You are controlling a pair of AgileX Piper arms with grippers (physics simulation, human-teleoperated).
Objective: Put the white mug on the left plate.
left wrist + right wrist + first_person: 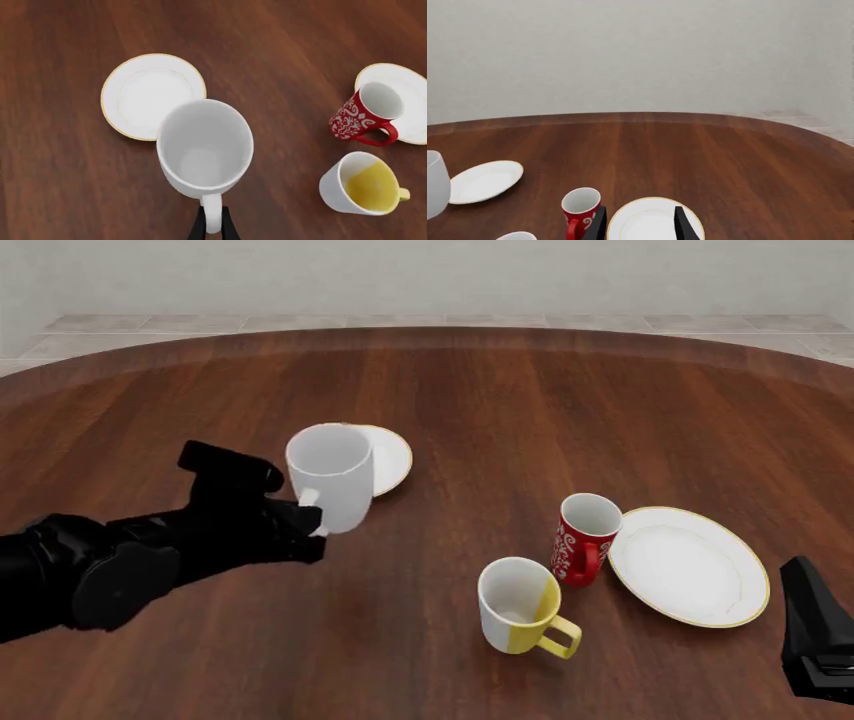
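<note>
I have the white mug (331,476) by its handle in my left gripper (212,226), jaws pinched on the loop, mug upright and lifted just in front of the left plate (384,460), overlapping its near edge in the front view. My right gripper (640,220) hangs with jaws wide to the right of the larger plate (687,565), away from the red mug (583,538).

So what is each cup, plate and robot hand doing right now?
white mug: upright, held by its handle, empty
left gripper: shut on the handle
small plate: bare
red mug: upright, beside large plate
yellow mug: upright
large plate: bare
right gripper: open, holding nothing
</note>
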